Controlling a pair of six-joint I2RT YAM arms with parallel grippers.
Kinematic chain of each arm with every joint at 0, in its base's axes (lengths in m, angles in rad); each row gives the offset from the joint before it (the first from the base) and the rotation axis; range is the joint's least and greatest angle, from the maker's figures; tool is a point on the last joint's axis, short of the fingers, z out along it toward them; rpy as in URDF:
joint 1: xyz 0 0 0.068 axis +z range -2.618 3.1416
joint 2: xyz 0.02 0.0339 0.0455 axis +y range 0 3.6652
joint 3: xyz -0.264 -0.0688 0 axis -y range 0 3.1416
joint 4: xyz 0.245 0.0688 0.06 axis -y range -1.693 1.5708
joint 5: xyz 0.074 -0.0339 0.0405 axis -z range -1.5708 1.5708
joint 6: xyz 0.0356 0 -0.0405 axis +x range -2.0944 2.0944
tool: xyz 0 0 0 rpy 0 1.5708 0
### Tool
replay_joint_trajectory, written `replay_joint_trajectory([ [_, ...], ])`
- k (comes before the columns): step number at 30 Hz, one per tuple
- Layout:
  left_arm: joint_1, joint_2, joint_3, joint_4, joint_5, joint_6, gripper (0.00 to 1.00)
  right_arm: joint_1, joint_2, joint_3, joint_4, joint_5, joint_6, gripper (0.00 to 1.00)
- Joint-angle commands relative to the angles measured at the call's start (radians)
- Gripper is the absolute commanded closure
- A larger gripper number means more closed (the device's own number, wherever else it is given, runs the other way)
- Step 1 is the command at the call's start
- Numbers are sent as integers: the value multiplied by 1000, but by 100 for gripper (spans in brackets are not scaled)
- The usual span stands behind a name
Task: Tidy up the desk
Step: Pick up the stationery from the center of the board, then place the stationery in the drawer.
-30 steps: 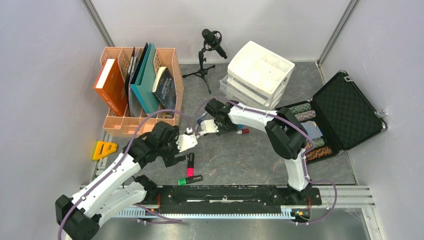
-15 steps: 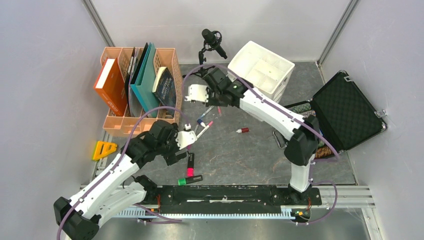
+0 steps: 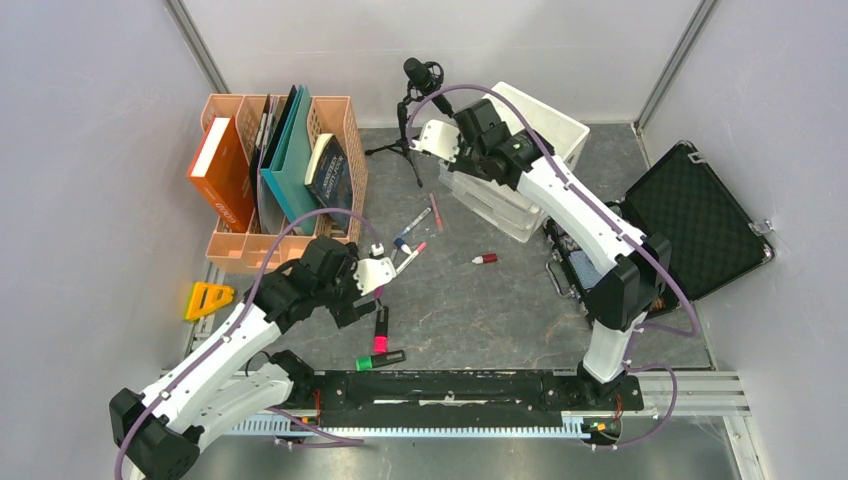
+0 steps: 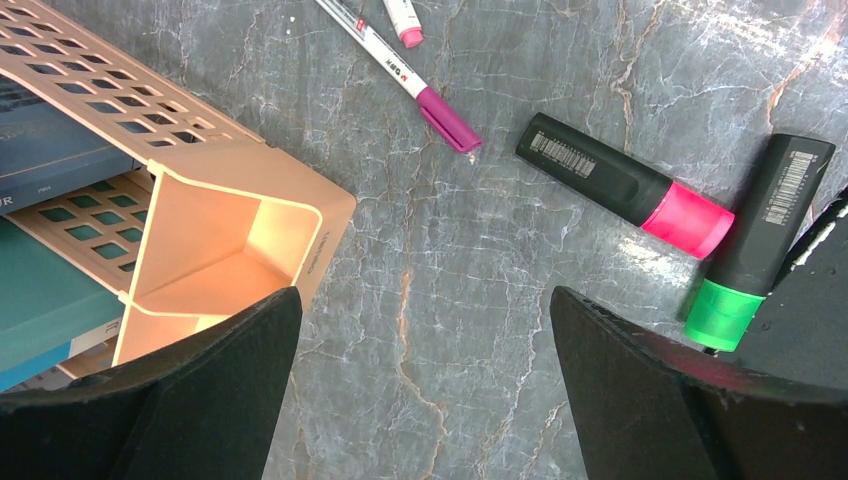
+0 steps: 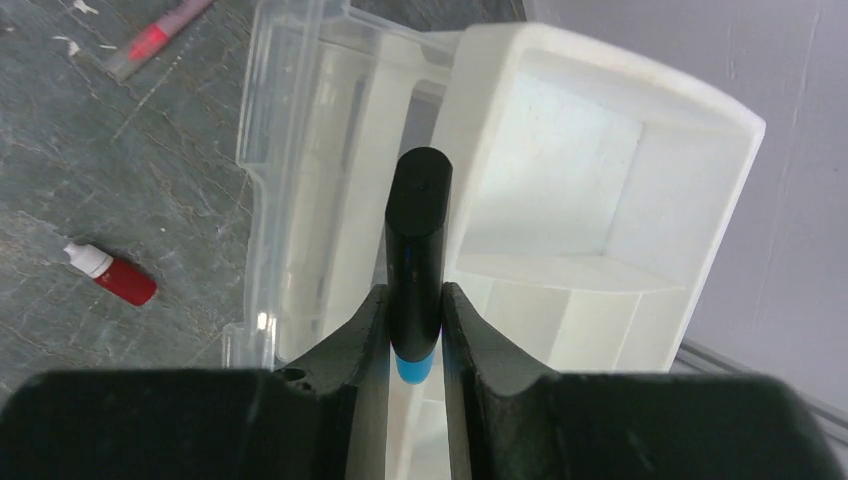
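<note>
Flanking the left claw (image 4: pixel 422 305): peach rack (image 4: pixel 230 200), pink highlighter (image 4: pixel 620 185), green highlighter (image 4: pixel 765 240).

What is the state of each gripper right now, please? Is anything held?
Left gripper: open, holding nothing.
Right gripper: closed on a black marker with a blue end.

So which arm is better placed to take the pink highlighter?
Left. The open left claw is near the pink highlighter; the right claw is far off over the white organizer, shut on a black marker.
</note>
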Motion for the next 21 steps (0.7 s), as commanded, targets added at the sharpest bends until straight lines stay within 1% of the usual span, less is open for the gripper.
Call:
replay_joint_trajectory([
  [1, -2, 6, 41, 39, 31, -32, 0, -26, -2, 4, 4, -14, 17, 99],
  [10, -2, 4, 35, 39, 31, -28, 0, -36, 4, -15, -41, -82, 25, 96],
  [13, -3, 2, 30, 39, 31, -28, 0, -36, 6, -38, -52, -79, 26, 94],
  [17, -2, -4, 27, 39, 31, -28, 0, -39, 18, -64, -60, -48, 29, 86],
  [21, -2, -8, 25, 37, 32, -29, 0, -44, 25, -64, -57, -50, 33, 73],
])
